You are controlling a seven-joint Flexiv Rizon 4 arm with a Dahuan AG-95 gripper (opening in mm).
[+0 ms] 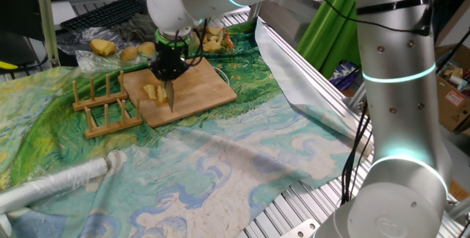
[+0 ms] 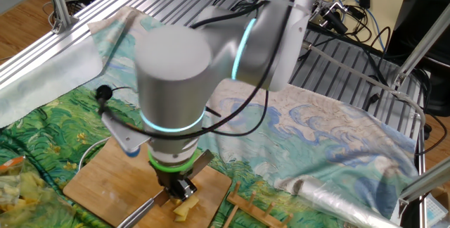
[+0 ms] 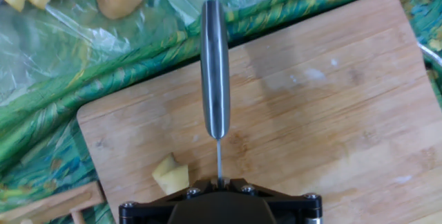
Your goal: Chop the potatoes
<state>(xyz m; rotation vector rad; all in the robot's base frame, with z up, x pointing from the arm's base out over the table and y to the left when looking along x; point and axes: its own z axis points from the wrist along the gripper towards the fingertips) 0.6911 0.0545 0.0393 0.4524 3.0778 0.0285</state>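
The arm reached down over the wooden board [image 1: 183, 91], pincer [image 1: 168, 67] pointing straight down — clamped on a knife [image 3: 215, 65], its tip above the board just beside the potatoes [image 1: 154, 92]

I see the slatted aluminium table [image 1: 308, 194] draped in a painted green-and-blue cloth [image 1: 220, 157]. On the cloth lie a wooden cutting board [image 1: 194, 91], a wooden rack [image 1: 103, 106], a roll, possibly plastic film [image 1: 51, 183], and clear plastic sheeting [image 3: 83, 51].
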